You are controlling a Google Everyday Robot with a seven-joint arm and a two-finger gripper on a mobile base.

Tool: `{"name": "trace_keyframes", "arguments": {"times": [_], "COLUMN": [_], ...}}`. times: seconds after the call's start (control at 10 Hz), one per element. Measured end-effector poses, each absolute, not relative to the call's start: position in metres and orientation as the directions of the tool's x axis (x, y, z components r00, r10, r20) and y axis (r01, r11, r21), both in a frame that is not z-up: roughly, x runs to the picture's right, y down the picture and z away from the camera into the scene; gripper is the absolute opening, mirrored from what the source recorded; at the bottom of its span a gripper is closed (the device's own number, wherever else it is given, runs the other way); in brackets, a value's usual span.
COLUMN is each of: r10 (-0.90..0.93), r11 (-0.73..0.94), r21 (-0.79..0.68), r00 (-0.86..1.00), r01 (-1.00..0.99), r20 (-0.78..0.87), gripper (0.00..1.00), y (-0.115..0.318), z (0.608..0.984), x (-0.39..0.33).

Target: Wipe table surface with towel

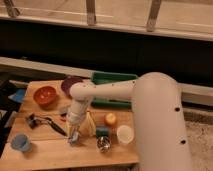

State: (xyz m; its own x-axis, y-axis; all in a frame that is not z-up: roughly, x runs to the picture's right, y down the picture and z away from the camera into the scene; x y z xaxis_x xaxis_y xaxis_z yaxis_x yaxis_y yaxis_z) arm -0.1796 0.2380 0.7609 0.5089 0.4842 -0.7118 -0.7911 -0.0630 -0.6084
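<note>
Pointing down at a slant, the gripper [75,136] hangs low over the front part of the table surface [50,154], left of the middle and at or just above the wood. It is closed, but whether it has hold of anything, I cannot tell from where I stand.

Just beside it on the right lies a pale yellow object [89,125], long and narrow; I cannot make out what it is. A small teal block [102,131] sits a little further right, with a shiny metal cup [103,144] in front of it near the table's front edge. A white cup [124,134] stands next to those two, and an orange fruit [110,119] rests just behind the teal block.

On the gripper's other side, a black tool [42,122] lies at a slant on the planks. A blue cup [20,142] stands by the front left corner, well apart from the gripper.

Toward the back, an orange bowl [45,95] and a dark purple bowl [69,82] sit near each other. A green tray [107,77] lies along the rear edge, partly hidden by the white arm [155,120], which reaches in from the right and bends down to the gripper.

The light wooden planks run under all of these things.
</note>
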Motion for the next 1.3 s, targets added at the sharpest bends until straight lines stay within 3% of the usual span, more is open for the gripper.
{"name": "trace_keyframes", "arguments": {"times": [0.5,1.0,1.3], "r10": [0.441,0.488,0.513], "r11": [-0.127,-0.133,-0.109], "r21": [-0.579,-0.526,-0.563], "r00": [0.477,0.406,0.439], "r01": [-0.805,-0.840,-0.819], "r20": [-0.760,-0.773,-0.738], "gripper": [0.00,0.00,0.00], "y": [0.276,0.231,0.218], "z": [0.733,0.772,0.775], "x": [-0.166,-0.141,-0.162]}}
